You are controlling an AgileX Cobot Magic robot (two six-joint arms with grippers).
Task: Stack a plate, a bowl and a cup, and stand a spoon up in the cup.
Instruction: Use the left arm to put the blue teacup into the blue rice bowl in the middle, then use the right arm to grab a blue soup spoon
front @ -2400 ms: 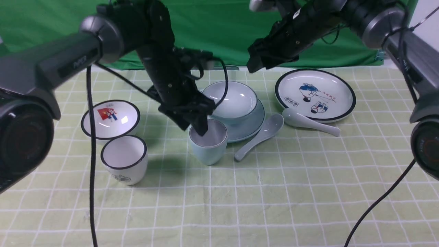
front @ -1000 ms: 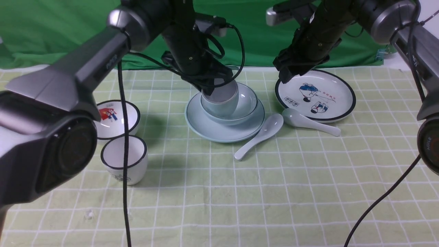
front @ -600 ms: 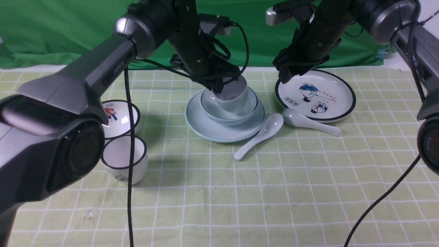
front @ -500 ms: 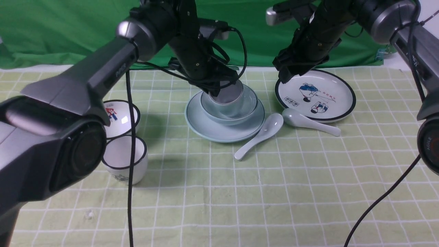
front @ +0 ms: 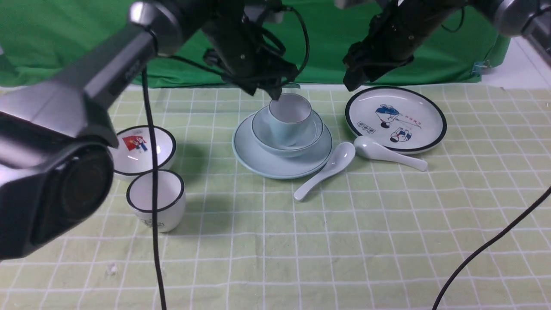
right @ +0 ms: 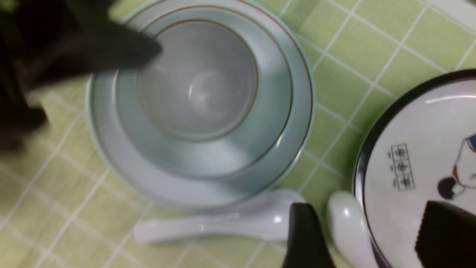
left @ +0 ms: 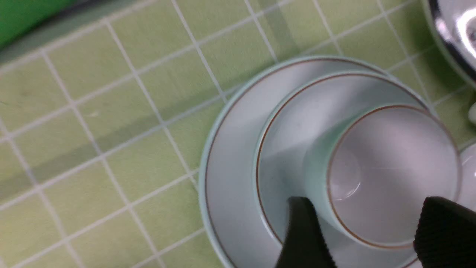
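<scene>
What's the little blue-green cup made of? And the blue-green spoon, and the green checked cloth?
The cup looks like glazed ceramic: smooth, glossy and pale, with a thin brown rim line. The spoon seems to be the same glazed ceramic, with a bright glint on its scoop. The cloth looks like soft fabric, dull and slightly wrinkled, though it might be a plastic-coated cover.

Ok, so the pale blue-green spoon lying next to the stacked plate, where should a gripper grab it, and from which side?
Probably the handle of the spoon, from straight above, with the jaws across its narrow width. It lies flat, its scoop crowded between the rim of the plate and the white spoon, while the handle runs out over bare cloth towards the robot.
</scene>
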